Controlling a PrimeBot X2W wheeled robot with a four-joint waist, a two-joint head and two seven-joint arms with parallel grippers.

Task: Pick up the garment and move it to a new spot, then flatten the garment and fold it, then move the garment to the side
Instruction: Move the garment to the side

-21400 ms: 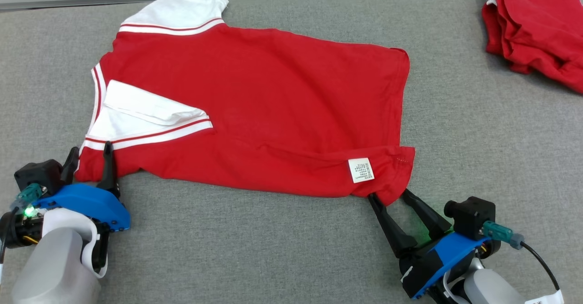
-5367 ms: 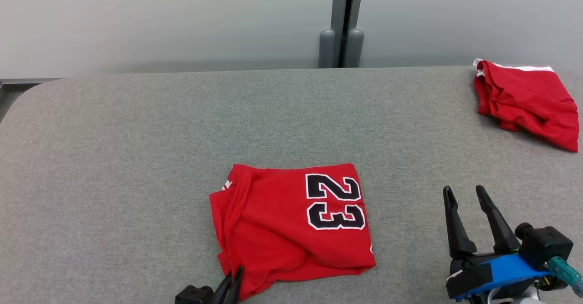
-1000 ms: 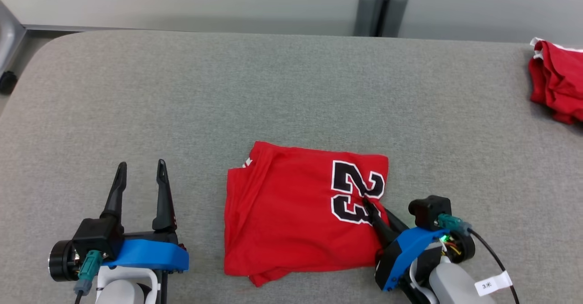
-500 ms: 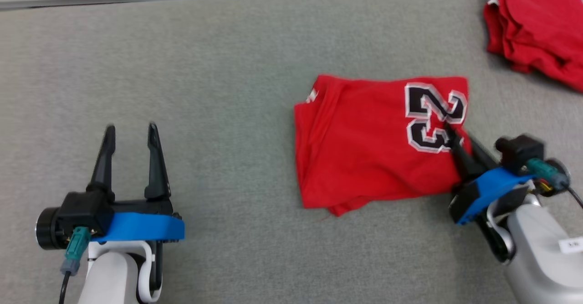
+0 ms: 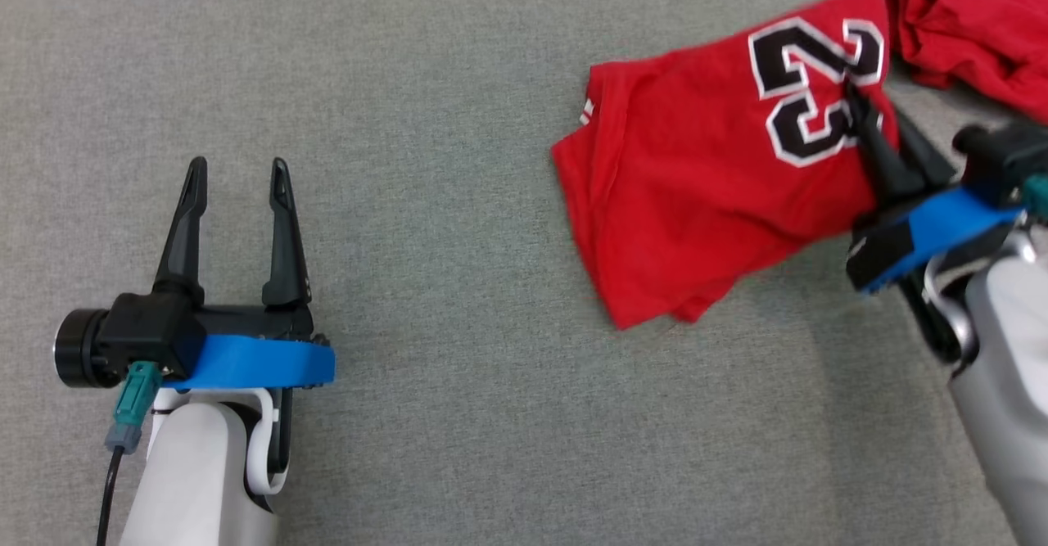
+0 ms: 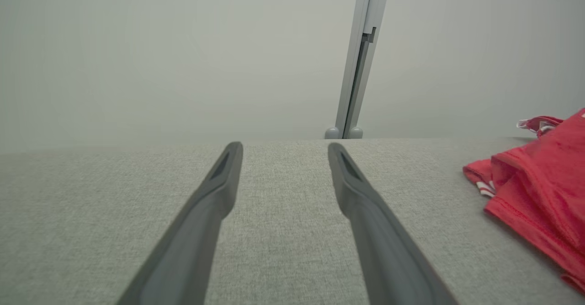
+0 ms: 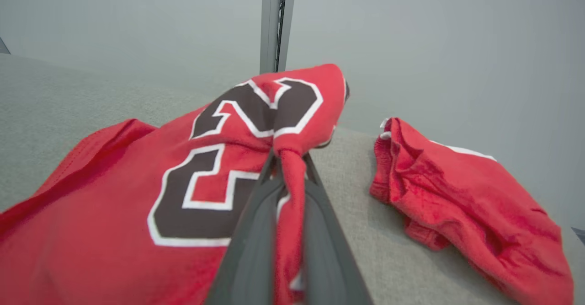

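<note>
pinching the garment (image 5: 704, 178) edge, right claw (image 5: 858, 100) sits beside red pile (image 5: 966, 30).

I view the table (image 5: 458, 448) steeply from above through the head camera, left gripper (image 5: 237, 168) at lower left, right gripper (image 5: 856, 101) at the right edge. The left wrist camera sits low over the table and faces level along its gripper toward the wall (image 6: 137, 53) and post (image 6: 361, 58). The right wrist camera sits tight against the shirt (image 7: 91, 195), facing that same wall. All three views share the shirt; both wrist views share the post
</note>
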